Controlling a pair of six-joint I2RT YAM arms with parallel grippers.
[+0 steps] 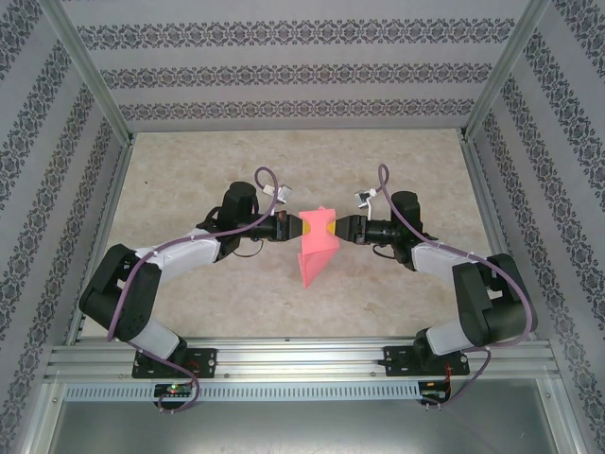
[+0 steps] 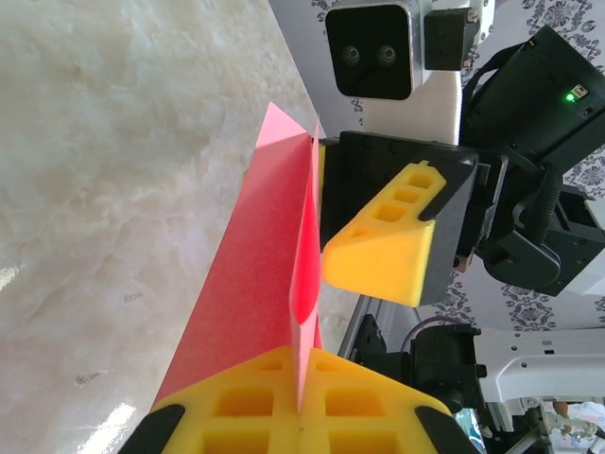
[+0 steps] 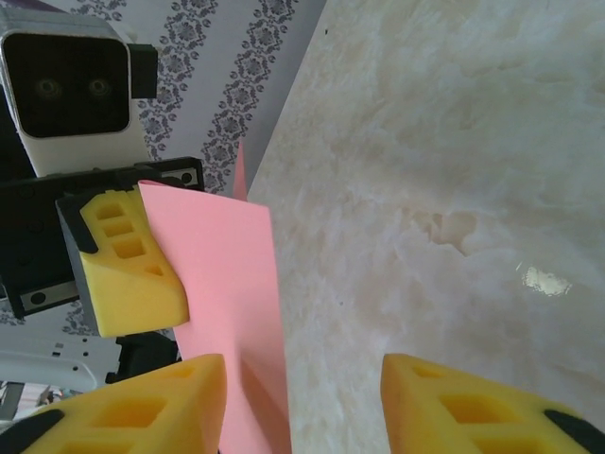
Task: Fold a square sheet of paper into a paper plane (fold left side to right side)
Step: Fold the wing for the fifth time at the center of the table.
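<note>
The far half of the table [image 1: 284,161] lies bare from left wall to right wall, giving wide passage. Across the middle, the left arm [image 1: 180,255] and right arm [image 1: 444,260] reach inward and meet, with the sheet of paper [image 1: 317,257] hanging between the left gripper [image 1: 304,227] and right gripper [image 1: 328,227], so the centre is blocked. A bare pocket lies near, fenced by both arms and the rail [image 1: 302,359]. Patterned walls [image 1: 284,76] bound left, right and far. The right gripper's fingers [image 3: 142,407] stand apart, the sheet along one side of the gap.
</note>
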